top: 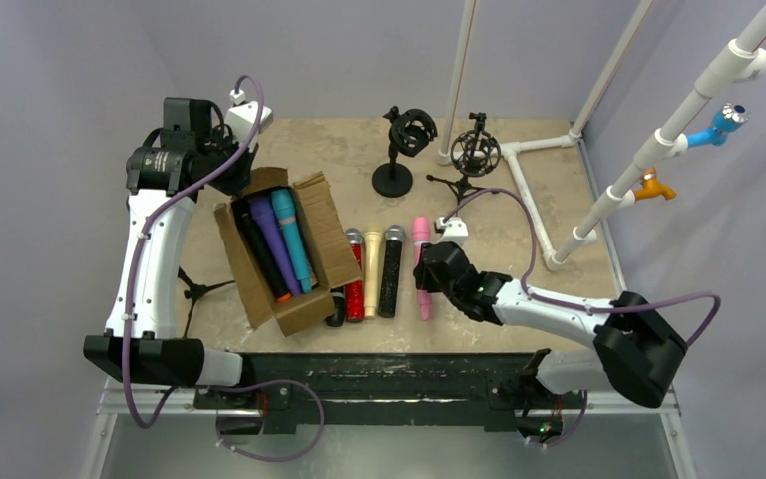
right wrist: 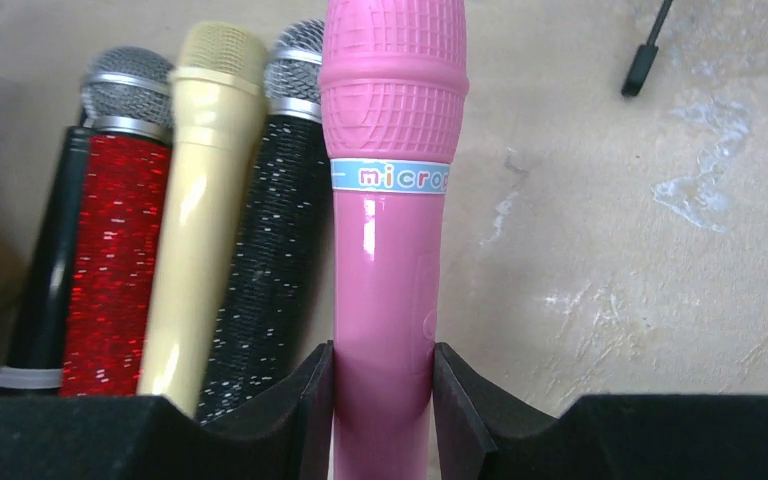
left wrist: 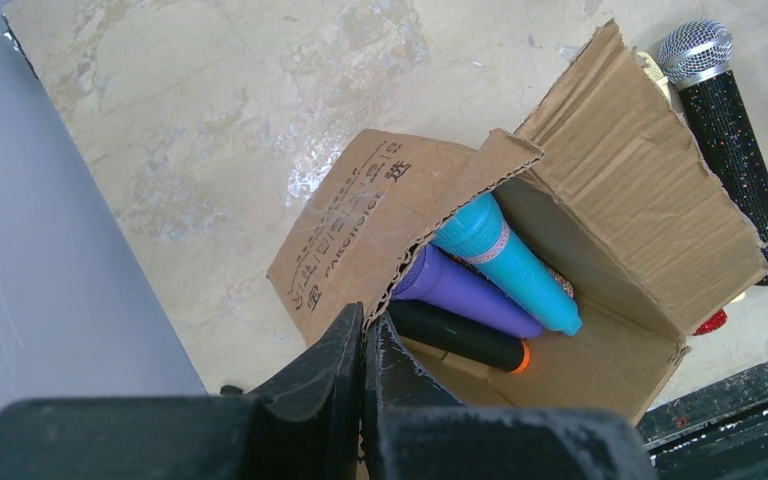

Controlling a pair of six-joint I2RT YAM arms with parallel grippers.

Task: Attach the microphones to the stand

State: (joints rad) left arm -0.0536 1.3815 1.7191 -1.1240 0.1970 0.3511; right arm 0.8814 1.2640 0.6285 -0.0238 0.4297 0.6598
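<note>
My right gripper (top: 427, 271) is shut on the lower body of the pink microphone (right wrist: 385, 200), which is held just above the table at the right end of a row. Left of it lie a glittery black (right wrist: 270, 250), a cream (right wrist: 200, 200), a glittery red (right wrist: 110, 260) and a plain black microphone (right wrist: 50, 270). Blue (left wrist: 505, 260), purple (left wrist: 465, 295) and black (left wrist: 460, 338) microphones lie in the open cardboard box (left wrist: 610, 180). My left gripper (left wrist: 364, 325) is shut on the edge of the box's far-left flap. Two black stands (top: 399, 150) (top: 474, 155) stand behind the row.
A white pipe frame (top: 534, 215) with blue (top: 713, 130) and orange (top: 653, 187) fittings fills the back right. Black tripod legs (top: 197, 289) lie left of the box. A grey wall borders the table on the left. The table's front edge runs just below the row.
</note>
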